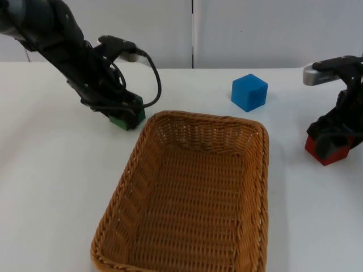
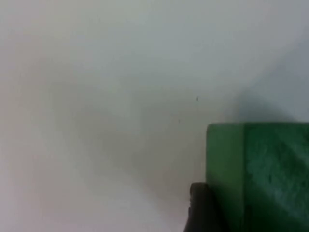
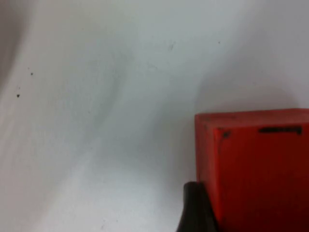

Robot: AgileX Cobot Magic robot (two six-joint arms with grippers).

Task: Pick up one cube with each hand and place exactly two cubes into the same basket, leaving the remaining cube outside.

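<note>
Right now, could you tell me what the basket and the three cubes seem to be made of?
The basket looks like woven wicker, brown and matte, with plaited strands and a braided rim. The blue cube, green cube and red cube look like painted wood or plastic; I cannot tell which. The green one's face looks slightly grainy in the left wrist view.

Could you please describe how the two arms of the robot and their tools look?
Both arms are black, built of bulky, rounded segments. The left arm ends in the left tool, a blocky black piece at the green cube. The right tool, equally black and blocky, is at the red cube. Each has a narrow, rounded black fingertip. No markings are visible.
</note>
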